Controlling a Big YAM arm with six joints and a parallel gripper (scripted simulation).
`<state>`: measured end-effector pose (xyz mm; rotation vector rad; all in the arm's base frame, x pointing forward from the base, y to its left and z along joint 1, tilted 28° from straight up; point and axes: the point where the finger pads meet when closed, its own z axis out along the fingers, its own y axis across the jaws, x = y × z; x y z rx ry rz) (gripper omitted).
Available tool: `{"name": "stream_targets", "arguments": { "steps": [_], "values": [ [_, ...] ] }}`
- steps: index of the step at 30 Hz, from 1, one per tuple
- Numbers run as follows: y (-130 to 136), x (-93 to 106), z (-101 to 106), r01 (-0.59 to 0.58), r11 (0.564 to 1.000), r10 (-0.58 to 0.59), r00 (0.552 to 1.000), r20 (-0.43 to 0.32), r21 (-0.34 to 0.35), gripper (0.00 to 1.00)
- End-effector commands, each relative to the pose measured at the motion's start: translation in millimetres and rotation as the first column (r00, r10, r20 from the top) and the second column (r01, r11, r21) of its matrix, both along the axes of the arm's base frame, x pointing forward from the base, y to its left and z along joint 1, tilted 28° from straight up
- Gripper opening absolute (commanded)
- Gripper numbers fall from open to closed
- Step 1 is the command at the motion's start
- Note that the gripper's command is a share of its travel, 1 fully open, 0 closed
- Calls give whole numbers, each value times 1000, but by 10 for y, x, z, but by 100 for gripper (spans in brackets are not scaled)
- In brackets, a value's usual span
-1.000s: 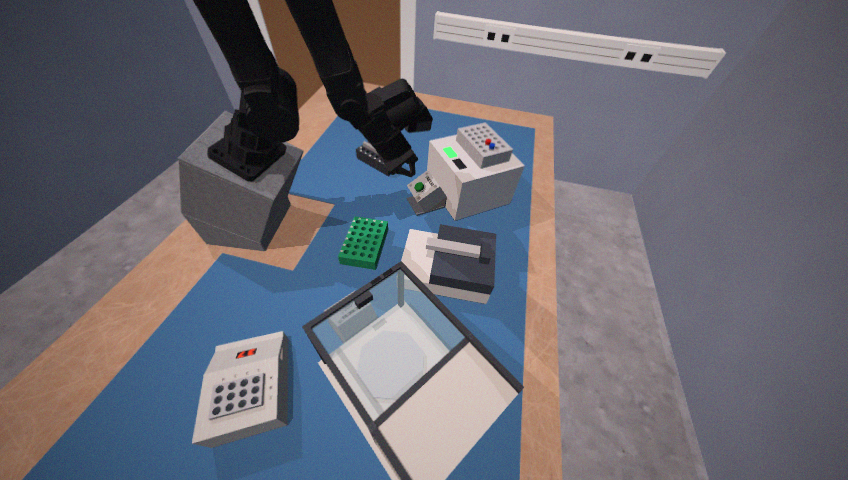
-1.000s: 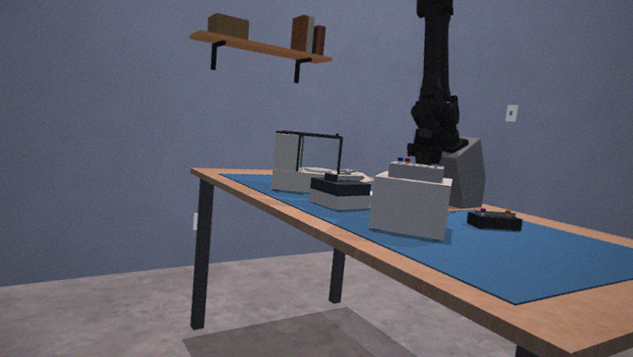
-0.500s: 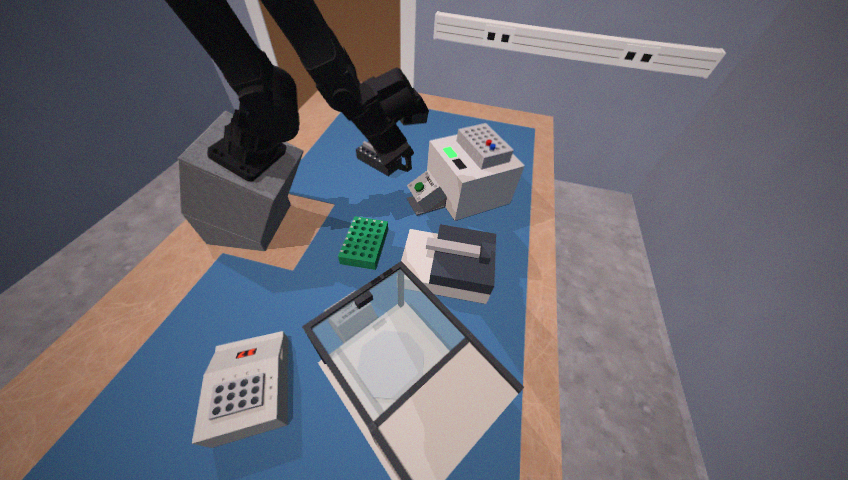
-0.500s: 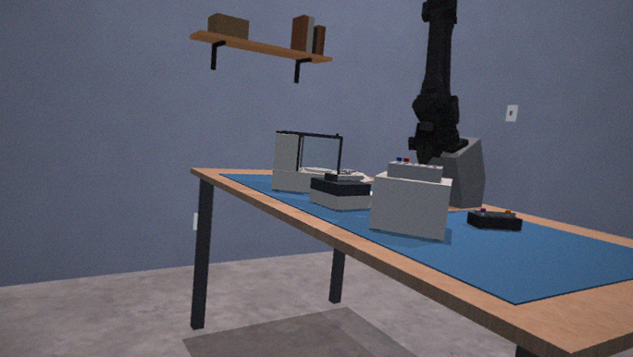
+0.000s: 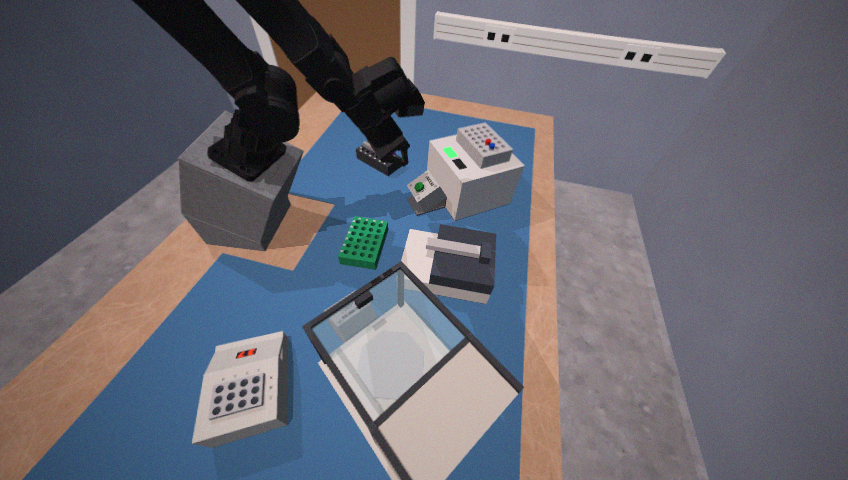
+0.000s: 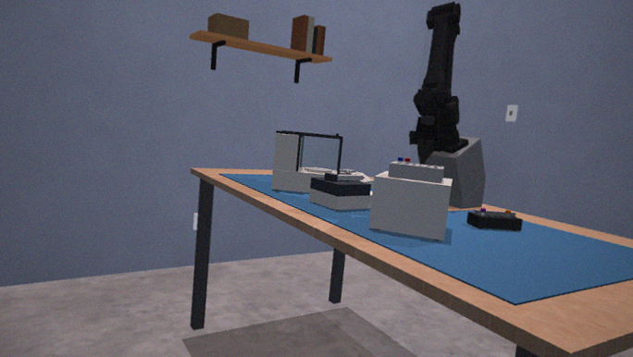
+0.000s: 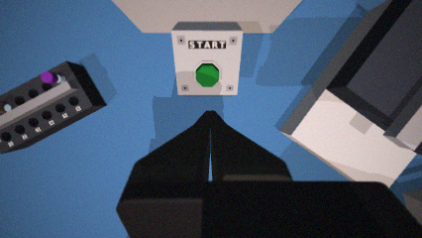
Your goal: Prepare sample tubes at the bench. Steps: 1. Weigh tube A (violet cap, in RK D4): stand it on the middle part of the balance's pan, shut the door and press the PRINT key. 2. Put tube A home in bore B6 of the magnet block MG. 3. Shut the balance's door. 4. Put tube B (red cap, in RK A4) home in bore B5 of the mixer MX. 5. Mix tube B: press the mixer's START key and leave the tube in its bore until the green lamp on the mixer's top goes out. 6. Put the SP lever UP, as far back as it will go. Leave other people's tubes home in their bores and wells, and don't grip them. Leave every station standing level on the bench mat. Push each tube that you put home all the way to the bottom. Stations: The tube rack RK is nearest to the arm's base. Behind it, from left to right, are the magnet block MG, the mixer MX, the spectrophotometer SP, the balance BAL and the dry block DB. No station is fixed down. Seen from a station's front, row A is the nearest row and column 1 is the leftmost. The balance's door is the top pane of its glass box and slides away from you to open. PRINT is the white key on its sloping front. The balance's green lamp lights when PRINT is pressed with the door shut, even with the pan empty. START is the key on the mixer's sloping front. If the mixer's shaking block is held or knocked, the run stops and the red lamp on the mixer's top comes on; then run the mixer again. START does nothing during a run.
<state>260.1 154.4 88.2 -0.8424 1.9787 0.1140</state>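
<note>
My gripper [image 5: 395, 153] [image 7: 210, 118] is shut and holds nothing. It hangs over the mat just in front of the mixer's green START key [image 5: 419, 186] [image 7: 207, 74], apart from it. The mixer MX [image 5: 476, 184] [image 6: 408, 203] shows a lit green lamp [image 5: 452, 151] on its top. A red-capped tube [image 5: 488, 142] [image 6: 407, 159] stands in its shaking block beside a blue-capped one [image 5: 492, 146]. The violet-capped tube [image 7: 48, 77] [image 6: 482, 209] stands in the black magnet block MG [image 7: 74, 94] [image 6: 494, 220]. The SP [image 5: 461, 267] [image 7: 347, 134] carries its grey lever [image 5: 453, 246] across its dark top.
The green rack RK [image 5: 363, 240] stands near the arm's base. The balance [image 5: 446, 410] has an empty pan [image 5: 392, 362], and its door handle [image 5: 363, 299] sits at the front edge. The dry block DB [image 5: 243, 389] stands to one side.
</note>
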Motion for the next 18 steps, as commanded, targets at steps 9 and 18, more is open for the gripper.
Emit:
{"name": "stream_targets", "arguments": {
  "steps": [9,18],
  "values": [
    [21,-34,-11,0,1000,0,1000,-23,1,0],
    [21,-35,-11,0,1000,0,1000,-23,1,0]
  ]
}}
